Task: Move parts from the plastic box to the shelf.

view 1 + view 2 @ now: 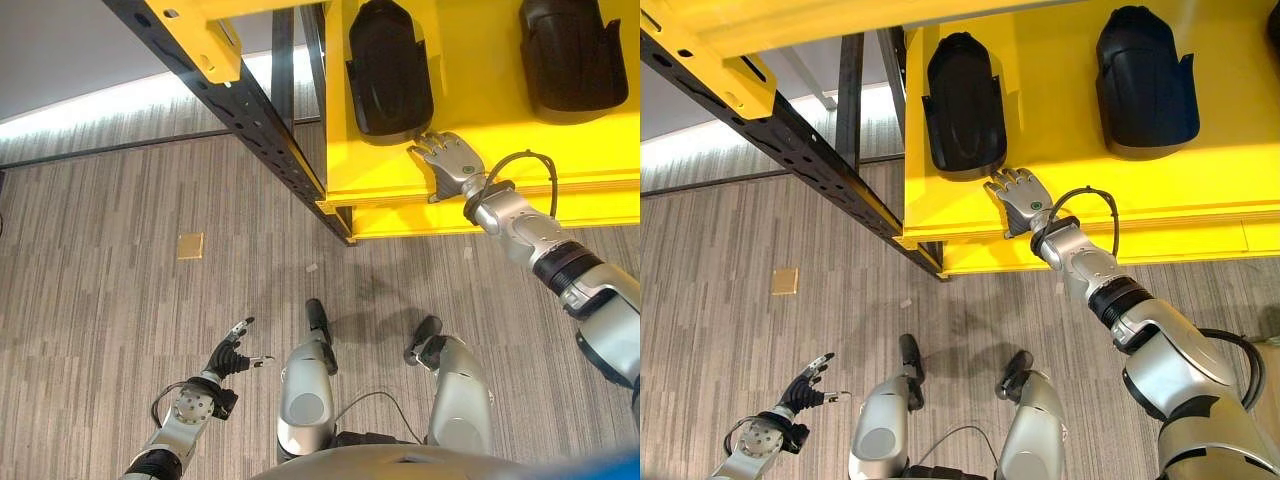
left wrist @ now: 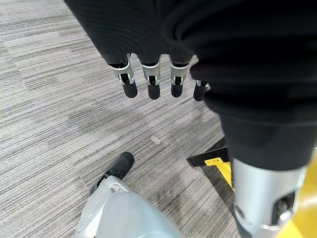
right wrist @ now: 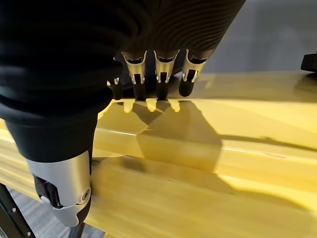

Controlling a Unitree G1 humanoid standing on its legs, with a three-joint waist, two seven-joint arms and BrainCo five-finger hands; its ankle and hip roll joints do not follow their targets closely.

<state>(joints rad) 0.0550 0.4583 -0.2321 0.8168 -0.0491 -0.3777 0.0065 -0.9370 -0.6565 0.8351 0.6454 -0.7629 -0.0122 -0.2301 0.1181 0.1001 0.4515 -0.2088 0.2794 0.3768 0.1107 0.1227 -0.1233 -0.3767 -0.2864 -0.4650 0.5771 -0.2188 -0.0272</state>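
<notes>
In the left eye view, the right hand (image 1: pixel 452 160) is hovering with fingers spread and relaxed over the yellow shelf (image 1: pixel 600 160) at upper right, just below a black part (image 1: pixel 388 68); a second black part (image 1: pixel 572 55) is lying at the top right edge. The left hand (image 1: pixel 228 355) is hanging at lower left over the carpet (image 1: pixel 100 280), fingers loosely extended, holding nothing.

In the left wrist view, its fingers (image 2: pixel 153 82) are pointing straight above the carpet.

In the right wrist view, the fingers (image 3: pixel 161 74) are reaching out straight over the shelf surface.
</notes>
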